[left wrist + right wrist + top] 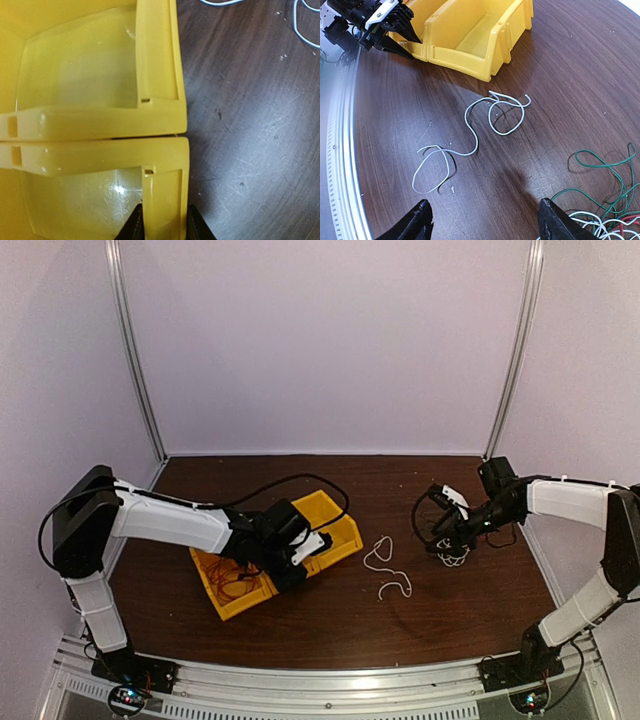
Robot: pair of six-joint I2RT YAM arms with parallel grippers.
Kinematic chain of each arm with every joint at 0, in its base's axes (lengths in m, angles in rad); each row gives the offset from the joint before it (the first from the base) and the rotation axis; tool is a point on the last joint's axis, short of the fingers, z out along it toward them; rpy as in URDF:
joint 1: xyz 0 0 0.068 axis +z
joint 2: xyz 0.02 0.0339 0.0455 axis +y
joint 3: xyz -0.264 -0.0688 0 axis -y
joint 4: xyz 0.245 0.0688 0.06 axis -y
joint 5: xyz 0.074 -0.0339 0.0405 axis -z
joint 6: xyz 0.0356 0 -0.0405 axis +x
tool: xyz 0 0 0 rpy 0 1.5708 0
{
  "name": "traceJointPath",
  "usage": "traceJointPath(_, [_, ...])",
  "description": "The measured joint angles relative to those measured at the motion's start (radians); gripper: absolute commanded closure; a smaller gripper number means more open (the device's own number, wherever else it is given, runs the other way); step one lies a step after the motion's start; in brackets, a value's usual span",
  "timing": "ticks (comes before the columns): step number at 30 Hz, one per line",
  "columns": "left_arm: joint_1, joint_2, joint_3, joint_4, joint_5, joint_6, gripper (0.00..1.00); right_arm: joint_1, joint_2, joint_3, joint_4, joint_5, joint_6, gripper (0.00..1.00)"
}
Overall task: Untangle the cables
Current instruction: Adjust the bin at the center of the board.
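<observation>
Left pincer [166, 227] is clamping the lip of yellow bin [165, 190]. Right pincer [485, 222] is gaping wide, hovering beside cable tangle [452, 556]. Loose white cable [477, 140] is lying on counter [330, 630], long axis running near-to-far.

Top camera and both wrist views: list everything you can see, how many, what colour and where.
yellow bins: two, yellow, side by side, left of centre
red wires: a few, red, in the bin nearer the arm bases
loose wire: one, white, on the table between the bins and the tangle
tangled cables: one bundle, green, white and red, right side, under the right gripper
table: one, dark brown wood
rail: one, silver, near edge
left gripper: black, closed on a bin's front wall
right gripper: black, open, over the table beside the tangle
</observation>
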Motion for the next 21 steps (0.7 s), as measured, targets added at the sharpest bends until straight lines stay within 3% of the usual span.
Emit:
traceJointPath(10, [-0.042,-0.029,-0.042,0.010,-0.008,0.098,0.74,0.000,0.000,0.000,0.000,0.000,-0.004,0.27])
traceJointPath(15, [-0.048,-0.044,-0.063,0.008,-0.042,0.137,0.61,0.000,0.000,0.000,-0.001,0.000,-0.007,0.27])
traceJointPath(21, [-0.061,-0.074,-0.083,-0.015,-0.099,0.167,0.56,0.000,0.000,0.000,-0.001,0.000,-0.008,0.28])
